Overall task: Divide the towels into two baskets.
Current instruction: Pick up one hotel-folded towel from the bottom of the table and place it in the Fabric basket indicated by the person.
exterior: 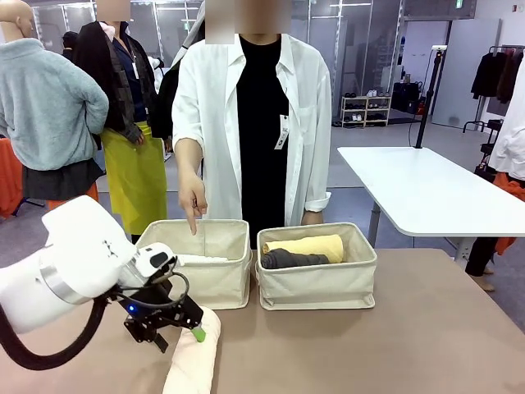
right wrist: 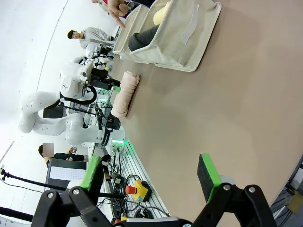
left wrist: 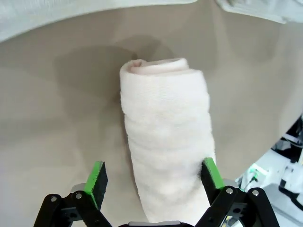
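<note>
We count two baskets, left [exterior: 215, 267] and right [exterior: 320, 283], and four rolled towels: white [exterior: 201, 259], pale yellow [exterior: 308, 245], dark grey [exterior: 291, 259], and cream [exterior: 197, 353].

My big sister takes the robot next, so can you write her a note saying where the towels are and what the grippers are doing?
Left gripper: open, straddling the cream towel on the table, not yet closed.
Right gripper: open, holding nothing, above bare table.
Right basket: yellow towel and grey towel inside.
Left basket: white towel inside; the person's hand points into it.
Done: three towels in baskets.
Left: grip the cream towel and probably put it in the left basket.
</note>
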Available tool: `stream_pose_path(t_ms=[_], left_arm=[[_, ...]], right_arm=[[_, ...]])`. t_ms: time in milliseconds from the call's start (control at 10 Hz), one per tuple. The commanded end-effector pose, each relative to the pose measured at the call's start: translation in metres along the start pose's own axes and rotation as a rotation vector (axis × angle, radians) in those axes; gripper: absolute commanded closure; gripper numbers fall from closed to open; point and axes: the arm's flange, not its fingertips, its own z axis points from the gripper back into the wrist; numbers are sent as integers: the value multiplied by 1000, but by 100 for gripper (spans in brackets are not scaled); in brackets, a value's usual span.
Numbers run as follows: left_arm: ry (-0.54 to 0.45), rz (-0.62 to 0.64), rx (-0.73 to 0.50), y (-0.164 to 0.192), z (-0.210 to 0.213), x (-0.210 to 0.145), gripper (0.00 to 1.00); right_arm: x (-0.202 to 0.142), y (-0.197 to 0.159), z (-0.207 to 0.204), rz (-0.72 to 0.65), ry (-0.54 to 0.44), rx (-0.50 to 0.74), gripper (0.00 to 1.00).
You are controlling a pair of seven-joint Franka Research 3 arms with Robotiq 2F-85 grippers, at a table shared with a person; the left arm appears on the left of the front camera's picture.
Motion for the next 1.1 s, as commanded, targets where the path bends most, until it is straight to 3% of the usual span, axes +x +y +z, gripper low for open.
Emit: stream_pose_path(t_ms=[0,300,400,500,600,700,800,1000], left_arm=[[-2,75,-8,-7,-19,-15,0],[16,93,-43,-5,-24,-22,3],[14,85,-50,-6,-26,-25,18],[17,89,-53,-9,-27,-26,23],[30,86,-70,-13,-29,-28,38],[27,81,-87,-18,-31,-29,43],[31,76,-97,-20,-31,-30,98],[27,99,-67,-18,-30,-29,100]], right_arm=[[-4,5,-1,-6,9,-12,0],[-4,5,-1,-6,9,-12,0],[-4,5,-1,-6,9,-12,0],[-4,5,-1,-6,9,-12,0],[-4,5,-1,-6,9,-12,0],[-4,5,-1,-6,9,-12,0],[-4,5,-1,-6,9,-12,0],[-4,5,-1,-6,9,-12,0]])
